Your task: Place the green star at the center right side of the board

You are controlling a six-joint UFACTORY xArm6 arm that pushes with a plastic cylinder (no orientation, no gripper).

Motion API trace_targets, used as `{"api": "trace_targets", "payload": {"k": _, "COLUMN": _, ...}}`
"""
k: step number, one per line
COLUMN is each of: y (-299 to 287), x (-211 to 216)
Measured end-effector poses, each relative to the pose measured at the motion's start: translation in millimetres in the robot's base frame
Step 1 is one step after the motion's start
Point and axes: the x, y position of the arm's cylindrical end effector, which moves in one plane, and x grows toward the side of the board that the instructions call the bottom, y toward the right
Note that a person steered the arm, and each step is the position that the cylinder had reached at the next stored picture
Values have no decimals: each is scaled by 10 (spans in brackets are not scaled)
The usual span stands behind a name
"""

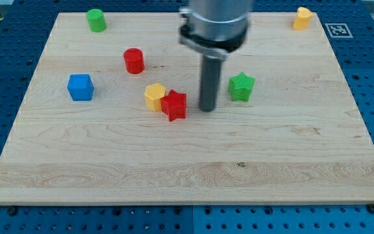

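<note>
Green star (241,87) sits just to the view's right of my tip (206,108), slightly toward the view's top, small gap between, not touching. No jaws on this end effector, it's a plain dark rod, so nothing to open or close and it holds nothing. Tip is down on the tabletop (193,175) around mid-board. Red star (174,105) is just to the view's left of my tip, also with a gap. Yellow block (154,96) is touching that red star on its far side from the tip. Red cylinder (134,60) is further left and up from the tip. Blue cube (80,87) is well apart to the left. Green cylinder (96,20) is far up-left near the board's top edge. Second yellow block (302,18) is far up-right at the top corner.
</note>
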Motion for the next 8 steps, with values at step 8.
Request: {"api": "trace_targets", "payload": {"k": 8, "y": 628, "x": -104}}
